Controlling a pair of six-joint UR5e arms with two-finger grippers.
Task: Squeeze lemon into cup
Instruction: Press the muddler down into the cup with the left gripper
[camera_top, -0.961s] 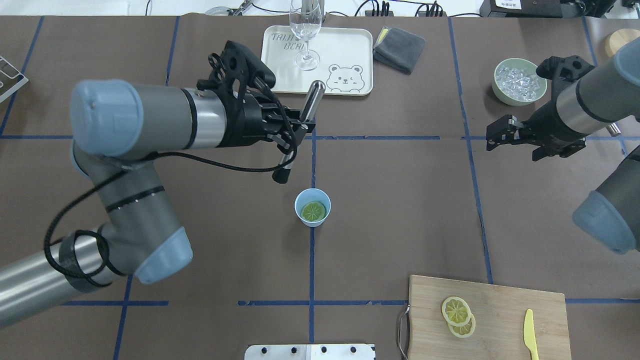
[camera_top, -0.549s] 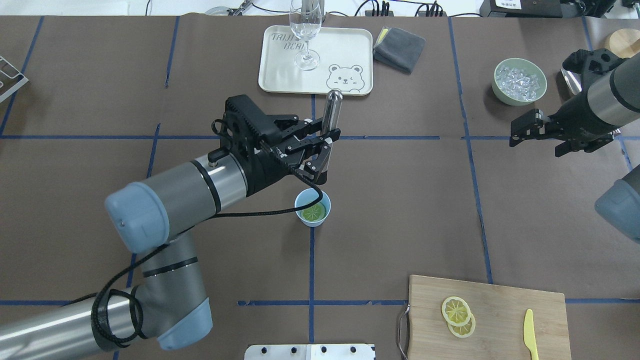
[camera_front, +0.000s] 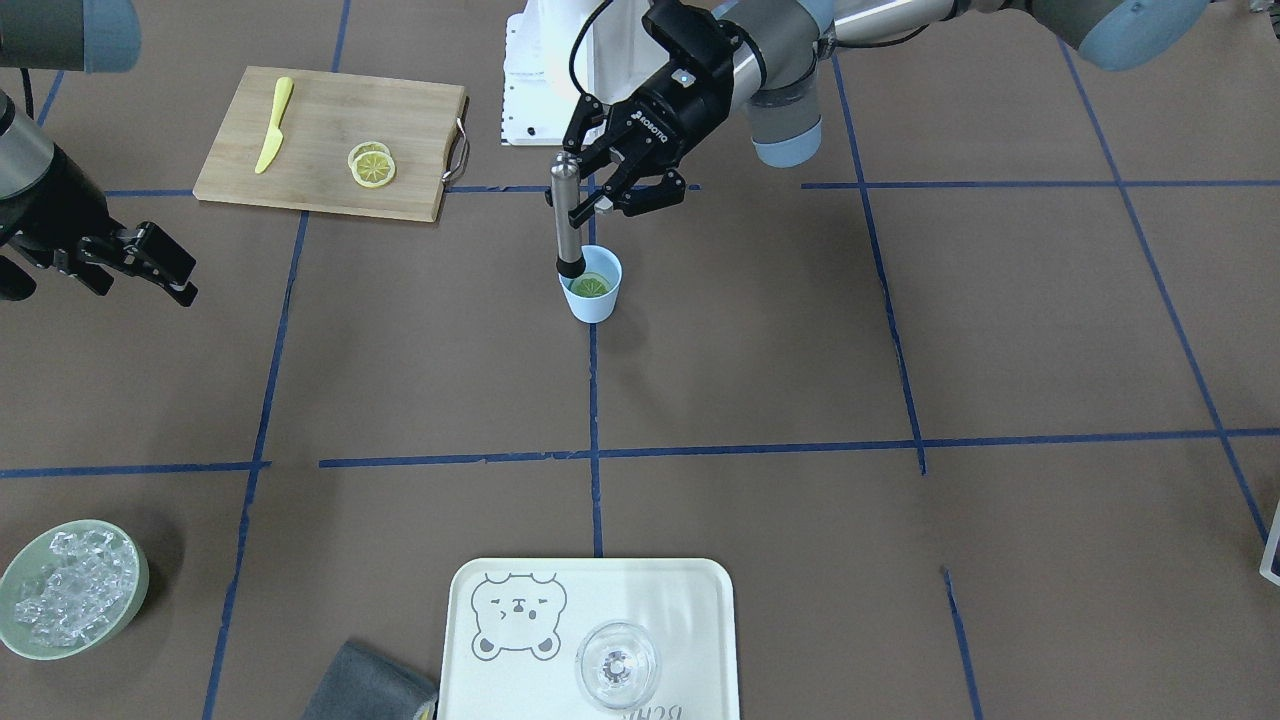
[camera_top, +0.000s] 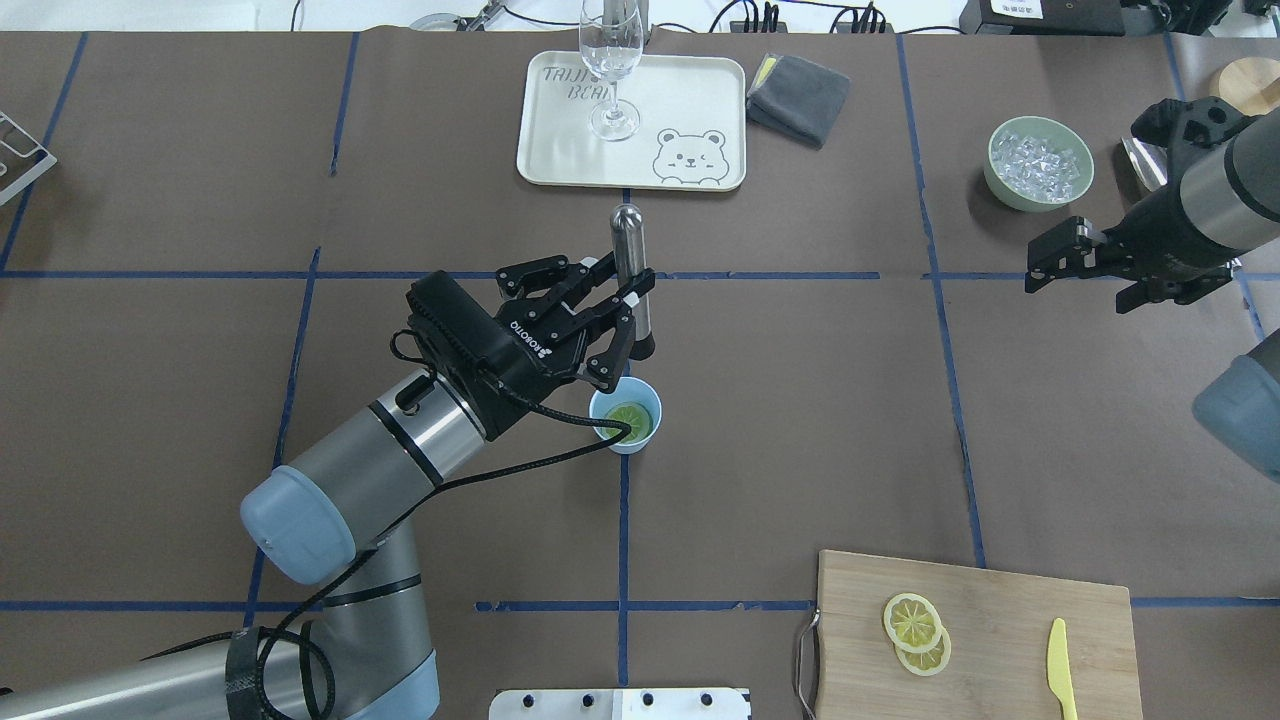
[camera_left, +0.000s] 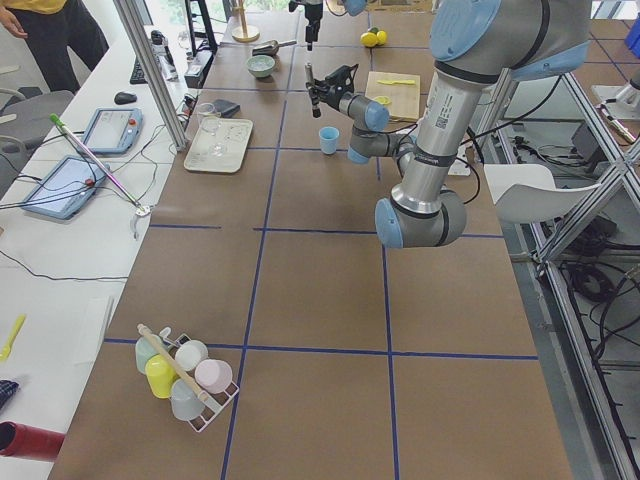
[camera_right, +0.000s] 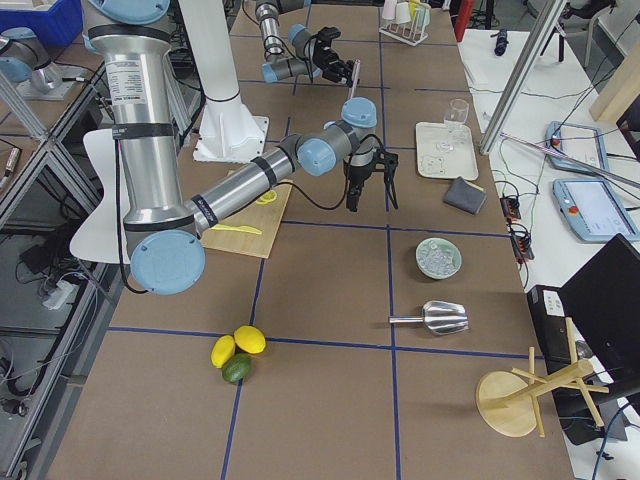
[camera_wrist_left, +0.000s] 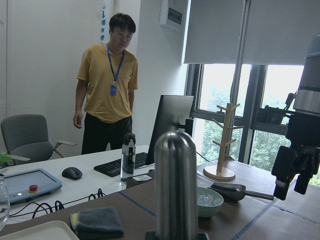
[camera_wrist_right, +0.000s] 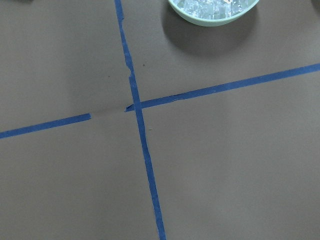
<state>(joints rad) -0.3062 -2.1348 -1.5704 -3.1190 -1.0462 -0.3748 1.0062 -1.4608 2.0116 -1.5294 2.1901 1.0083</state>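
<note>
The light-blue cup (camera_top: 600, 402) stands at the table's middle, also in the front view (camera_front: 592, 302). A lemon slice (camera_top: 628, 422) lies flat inside it (camera_front: 592, 286). My left gripper (camera_top: 628, 300) is shut on a silver muddler (camera_top: 629, 262) with a black tip and holds it upright. In the front view the muddler (camera_front: 565, 215) has its tip at the cup's mouth, over the slice; I cannot tell if they touch. The left wrist view shows the muddler (camera_wrist_left: 175, 185) close up. My right gripper (camera_top: 1042, 266) is open and empty, far right.
A wooden cutting board (camera_top: 1000, 600) at front right carries two lemon slices (camera_top: 915, 625) and a yellow knife (camera_top: 1060, 665). A tray (camera_top: 700, 100) with a wine glass (camera_top: 612, 70), a grey cloth (camera_top: 800, 95) and a green bowl of ice (camera_top: 1040, 160) are at the back.
My left arm swung in toward the cup and turned the muddler upright, with its tip coming down to the cup's mouth. My right arm drew back to the right.
</note>
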